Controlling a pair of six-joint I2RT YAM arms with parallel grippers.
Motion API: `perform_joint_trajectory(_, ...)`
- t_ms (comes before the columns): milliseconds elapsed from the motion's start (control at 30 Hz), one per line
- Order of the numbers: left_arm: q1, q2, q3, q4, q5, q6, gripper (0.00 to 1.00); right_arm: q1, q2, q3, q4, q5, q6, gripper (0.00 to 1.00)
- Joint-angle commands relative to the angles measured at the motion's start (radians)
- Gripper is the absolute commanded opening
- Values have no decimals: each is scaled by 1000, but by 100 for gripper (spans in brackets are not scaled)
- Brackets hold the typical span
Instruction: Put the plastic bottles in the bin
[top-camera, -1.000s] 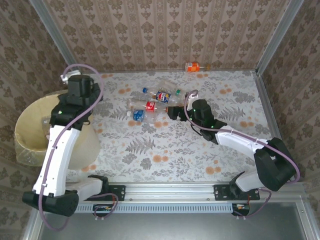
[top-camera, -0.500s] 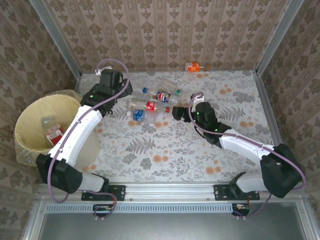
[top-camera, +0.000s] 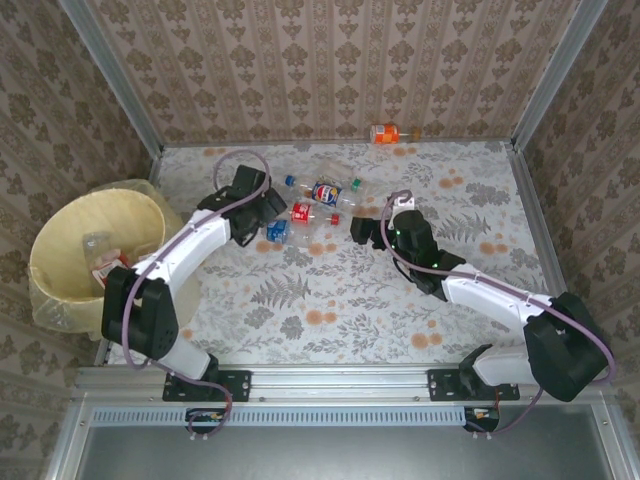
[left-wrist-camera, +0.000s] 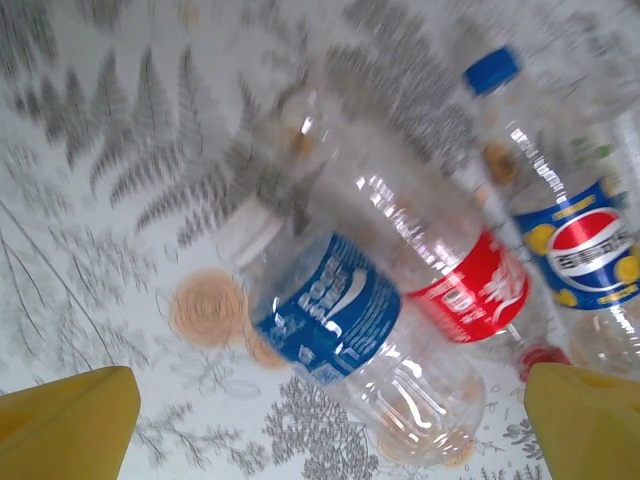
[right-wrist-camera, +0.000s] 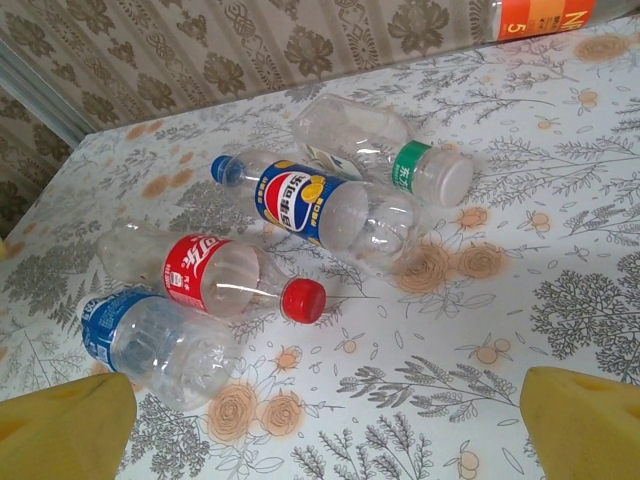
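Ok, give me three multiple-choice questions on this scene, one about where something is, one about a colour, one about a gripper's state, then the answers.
1. Where does the orange-labelled bottle lie?
A) against the far wall
B) in the middle cluster
C) at the near edge

2. What colour is the cap of the red-labelled bottle?
A) green
B) red
C) white

3. How is the left gripper?
A) shut on a bottle
B) open
C) shut on nothing

Answers:
1 A, it lies alone at the wall's foot.
2 B, the right wrist view shows it red.
3 B, its yellow fingers stand wide apart above the blue-labelled bottle.
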Motion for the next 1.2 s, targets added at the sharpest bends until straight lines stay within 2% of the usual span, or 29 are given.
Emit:
perform_joint_trajectory(0, -5, 37, -31, 73, 75, -170, 100, 0, -42, -15, -8, 25, 18, 100)
perform_joint_trajectory(133, -5, 90, -15, 81, 70, -195, 100, 0, -77, -34, -27, 34, 21, 100)
perform_joint_trajectory(467, -6, 209, -34, 173, 158, -273, 95, -2, -176, -90, -64, 89, 19, 100)
perform_joint_trajectory(533, -38, 217, -30, 171, 160, -274, 94, -2, -184, -93, -70, 90, 20, 100)
perform_joint_trajectory(700, -51, 218, -33, 91, 124, -258, 89, -2, -190, -100, -73, 90, 22, 100)
perform_joint_trajectory(933, -44, 175, -115, 91, 73, -229, 80, -3, -181, -100, -64, 86, 22, 100)
perform_joint_trajectory(1167, -30, 201, -98, 93, 52, -123, 78, -2, -177, -100, -59, 79, 27, 100)
